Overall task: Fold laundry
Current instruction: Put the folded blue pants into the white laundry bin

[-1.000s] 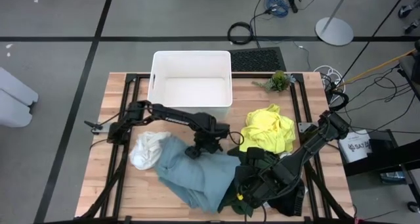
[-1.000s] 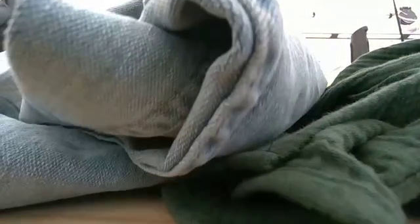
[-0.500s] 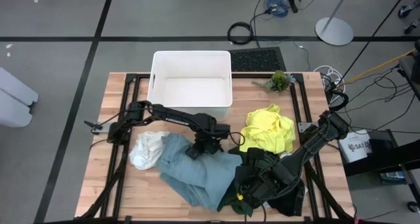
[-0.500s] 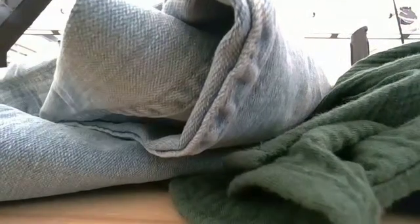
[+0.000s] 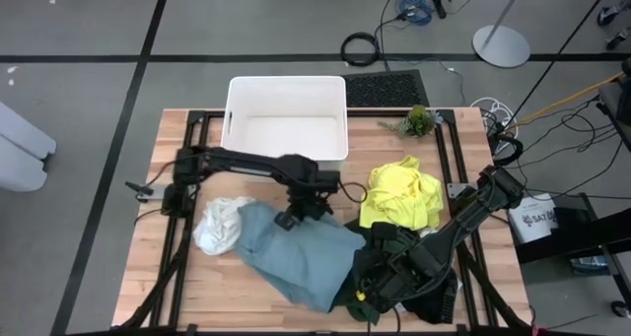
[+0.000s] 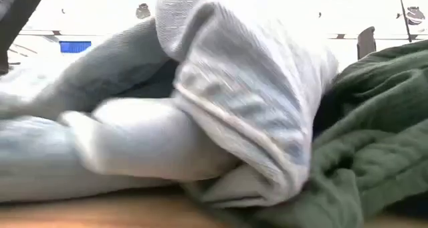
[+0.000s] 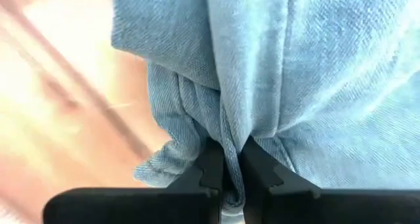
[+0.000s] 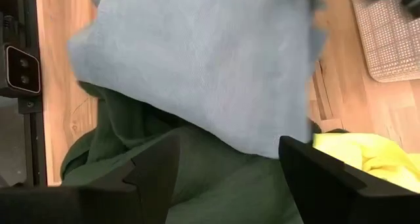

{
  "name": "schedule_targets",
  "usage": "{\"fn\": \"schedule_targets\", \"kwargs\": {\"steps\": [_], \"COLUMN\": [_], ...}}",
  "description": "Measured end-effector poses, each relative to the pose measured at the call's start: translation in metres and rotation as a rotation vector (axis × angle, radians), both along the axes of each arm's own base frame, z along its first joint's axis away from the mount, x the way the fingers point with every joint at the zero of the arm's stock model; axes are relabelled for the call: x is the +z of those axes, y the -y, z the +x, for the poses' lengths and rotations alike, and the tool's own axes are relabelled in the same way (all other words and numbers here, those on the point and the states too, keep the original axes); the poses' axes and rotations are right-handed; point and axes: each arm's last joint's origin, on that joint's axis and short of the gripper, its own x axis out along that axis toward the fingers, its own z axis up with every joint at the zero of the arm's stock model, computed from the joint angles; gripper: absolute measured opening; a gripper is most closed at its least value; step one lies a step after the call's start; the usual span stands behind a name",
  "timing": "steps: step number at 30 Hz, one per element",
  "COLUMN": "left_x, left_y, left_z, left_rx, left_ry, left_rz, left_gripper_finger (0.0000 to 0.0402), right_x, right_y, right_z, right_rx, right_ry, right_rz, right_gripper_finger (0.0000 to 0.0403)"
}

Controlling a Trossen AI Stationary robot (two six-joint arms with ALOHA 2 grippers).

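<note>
The light blue garment (image 5: 301, 257) is lying mid-table, trailing from the left gripper (image 5: 288, 218) toward the table's near edge; that gripper is pinching its far edge. The right gripper (image 5: 367, 292), jaws spread, is waiting beside the dark green garment (image 5: 380, 245).

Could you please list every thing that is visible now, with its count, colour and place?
light blue garment: one, light blue, table centre, pinched by the left gripper
white cloth: one, white, left of the blue garment
yellow garment: one, bright yellow, right of centre
dark green garment: one, dark green, front right, under the right arm
tub: one, white, table's far edge
plant: one, green, far right corner
left gripper: shut on the blue garment
right gripper: open, above the green garment
</note>
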Motion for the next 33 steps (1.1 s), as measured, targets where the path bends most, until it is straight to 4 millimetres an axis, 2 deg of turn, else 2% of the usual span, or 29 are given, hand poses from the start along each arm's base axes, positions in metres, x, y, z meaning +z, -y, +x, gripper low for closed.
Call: {"fn": "schedule_targets", "kwargs": {"steps": [5,8,13,18,24,29,33], "left_x": [0.047,0.066,0.078,0.081,0.096,0.128,0.158], "left_y": [0.000,0.002,0.004,0.001,-0.019,-0.049,-0.063], "left_z": [-0.023,-0.034,-0.041,-0.042,-0.053,-0.078,-0.103], "left_rx": [0.026,0.020,0.021,0.104,0.174,0.299,0.336], "left_ry": [0.075,0.115,0.134,0.097,0.111,0.187,0.284], "left_rz": [-0.018,-0.057,-0.145,-0.248,-0.391,-0.497,-0.568], "left_gripper_finger": [0.0023,0.0023,0.0023,0.0023,0.0022,0.0022,0.0022], "right_x": [0.000,0.000,0.000,0.000,0.000,0.001,0.005], "right_y": [0.000,0.001,0.001,0.001,0.001,0.001,0.002], "right_z": [-0.001,-0.001,-0.001,-0.001,0.000,-0.001,-0.002], "right_rx": [0.000,0.001,0.001,-0.001,-0.019,-0.030,-0.044], "right_ry": [-0.005,-0.006,-0.004,-0.003,0.001,0.007,0.026], "right_rz": [-0.006,-0.012,-0.013,-0.011,-0.001,0.007,0.019], "right_gripper_finger": [0.0247,0.0247,0.0247,0.0247,0.0247,0.0247,0.0247]}}
